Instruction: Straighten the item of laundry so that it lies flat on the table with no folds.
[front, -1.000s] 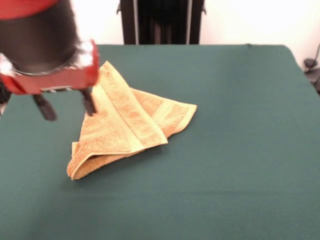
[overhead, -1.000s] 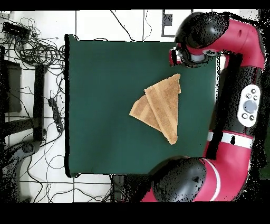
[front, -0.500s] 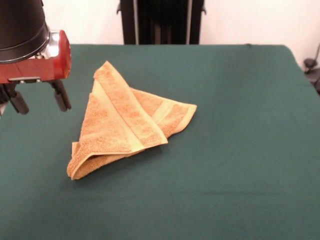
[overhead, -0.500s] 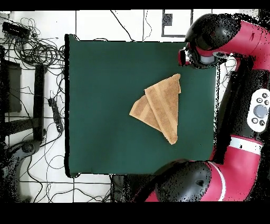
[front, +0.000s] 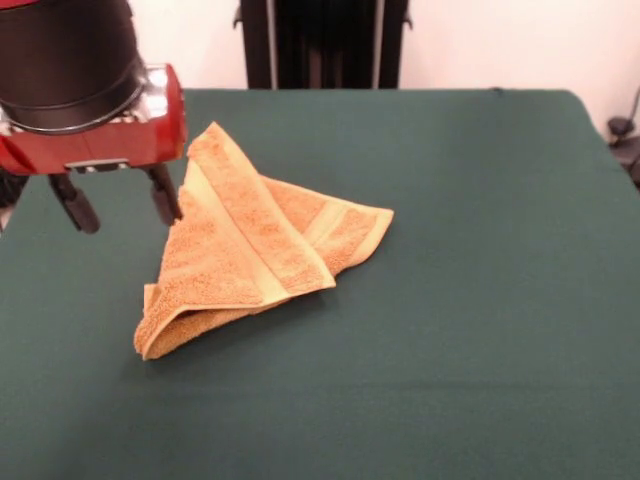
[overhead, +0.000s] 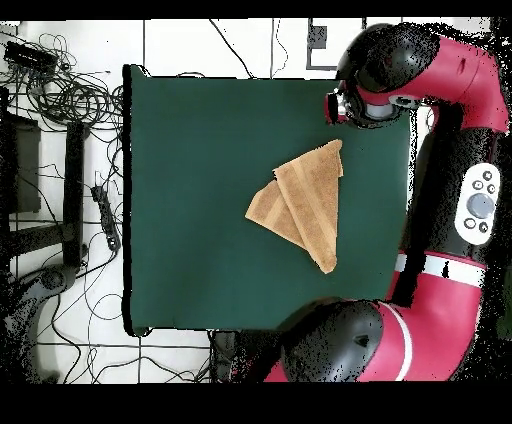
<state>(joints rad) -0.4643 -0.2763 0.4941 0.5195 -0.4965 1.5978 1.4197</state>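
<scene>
Gripper (front: 118, 202) hangs at the upper left of the front view, fingers spread and empty, just left of the towel's (front: 250, 258) upper tip; towel lies folded into a layered triangle left of centre on the table (front: 480, 300); folds remain.

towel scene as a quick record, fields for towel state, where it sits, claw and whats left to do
towel state: towel folded over itself into a rough triangle, layers overlapping, not flat
location: on the green table, toward the arm's side in the overhead view
claw: claw open, empty, hanging beside the towel's top corner; not touching it
arm: red and black arm along the table's edge
left to do: unfold the layers and spread flat
</scene>
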